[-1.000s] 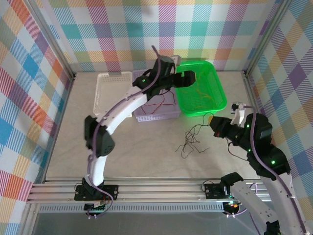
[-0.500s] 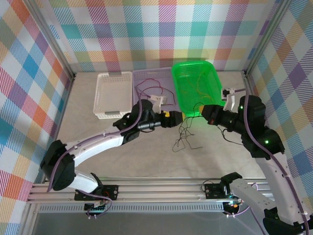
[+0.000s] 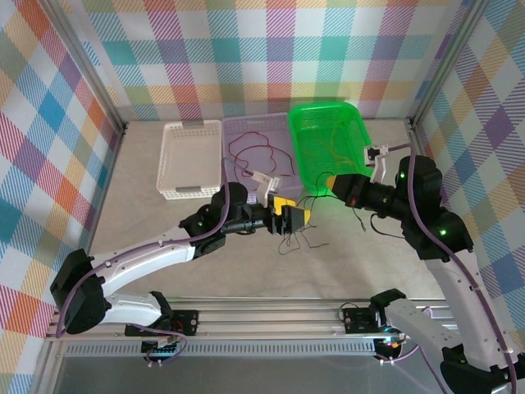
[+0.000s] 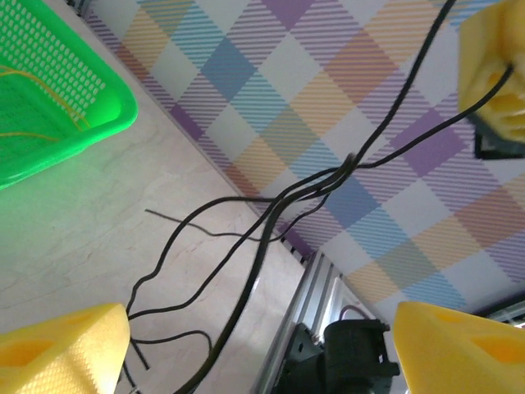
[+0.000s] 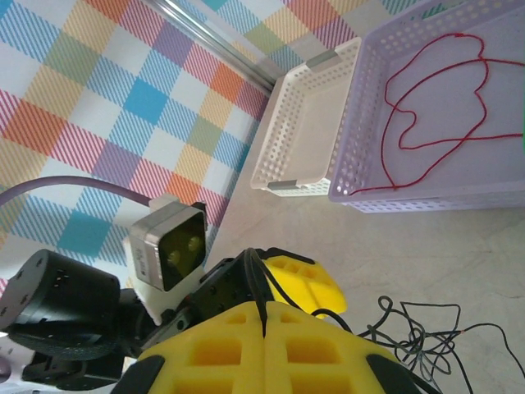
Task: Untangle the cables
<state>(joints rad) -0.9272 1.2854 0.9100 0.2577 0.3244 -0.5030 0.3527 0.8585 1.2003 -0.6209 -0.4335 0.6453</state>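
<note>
Cables [image 4: 324, 179] (step): black tangle hangs lifted for pulling apart. Judged mid-task, since a red one already lies in one basket and yellow ones in another.
Next move: likely left claw [image 4: 258, 324] closes on a single strand, then the two claws draw apart slowly. Picking one strand out of several is the hard part.
Table [image 3: 246, 267]: pale, smooth, stone-look top beneath both claws.
Green basket [image 3: 324, 107]: glossy perforated plastic, just behind right claw [image 5: 262, 305]; thin yellow wires [image 3: 332, 152] inside.
Lilac basket [image 5: 426, 199]: perforated, beyond left claw; holds looped red cable [image 5: 402, 144].
White basket [image 3: 193, 156]: same lattice plastic, off to left claw's far left.
Left claw: yellow waffle-textured pads spread wide, strands running between them; contact unclear.
Right claw: pads pressed together, pinching black strands.
Strands: hair-thin, limp, kinked; strung from right claw across to left claw, ends trailing below it.
</note>
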